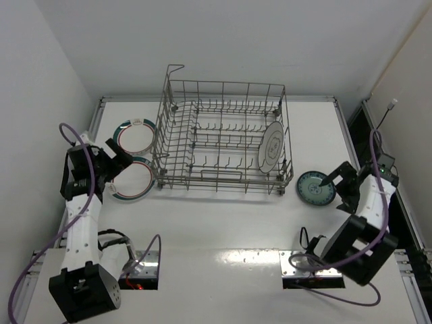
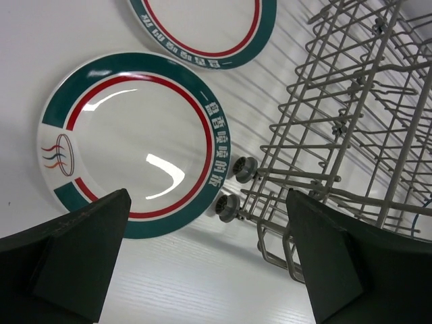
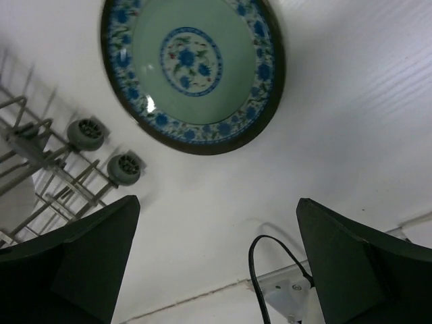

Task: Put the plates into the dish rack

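Note:
The grey wire dish rack stands at the middle back. A white plate with a thin dark rim stands upright in its right end. Two white plates with green-and-red rims lie flat left of the rack, one farther and one nearer. My left gripper is open and empty, hovering over the nearer one, with the rack to its right. The small teal patterned plate lies flat right of the rack. My right gripper is open and empty just beside it.
The rack's small grey wheels sit close to the teal plate. A black cable and a metal mount plate lie near the right arm's base. White walls close in the table on the left, back and right.

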Robot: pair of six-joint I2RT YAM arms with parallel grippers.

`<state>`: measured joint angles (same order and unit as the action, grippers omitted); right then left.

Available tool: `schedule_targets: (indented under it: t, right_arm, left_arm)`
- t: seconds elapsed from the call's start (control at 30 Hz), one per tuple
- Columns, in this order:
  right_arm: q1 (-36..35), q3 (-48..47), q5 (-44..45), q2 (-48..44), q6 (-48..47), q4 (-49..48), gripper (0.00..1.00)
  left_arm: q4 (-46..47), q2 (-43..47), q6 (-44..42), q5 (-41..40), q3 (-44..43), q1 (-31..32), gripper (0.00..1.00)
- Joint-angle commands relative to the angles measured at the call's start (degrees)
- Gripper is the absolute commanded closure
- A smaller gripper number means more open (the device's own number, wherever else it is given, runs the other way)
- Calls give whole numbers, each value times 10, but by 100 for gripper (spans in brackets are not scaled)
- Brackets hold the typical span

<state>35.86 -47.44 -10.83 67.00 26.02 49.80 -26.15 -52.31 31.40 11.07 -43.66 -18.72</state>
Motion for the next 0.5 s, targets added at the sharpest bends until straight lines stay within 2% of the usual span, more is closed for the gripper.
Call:
schedule_targets:
  t: [0.0,0.13,0.23,0.27,0.3,0.43,0.47]
  right_arm:
    - [62,31,-97,48,-26,-53,1]
    - [133,56,-111,122,-35,-95,1]
    - [145,62,-131,182,-53,-112,3]
    - [145,62,-172,198,-53,-121,6]
    - [145,67,-196,214,-59,-137,18]
    - [140,67,-234,277,-59,-161,36]
    - [140,67,-234,277,-59,-161,36]
  left_arm:
    - [30,14,-16,-19,10,20,0]
    - [51,14,-22,3,29,25,0]
    - [61,9,-22,13,34,25,0]
    - [61,9,-22,18,34,25,0]
    - [67,9,-22,18,34,25,0]
    - [80,3,-12,29,54,20,0]
    - [80,3,-12,29,54,20,0]
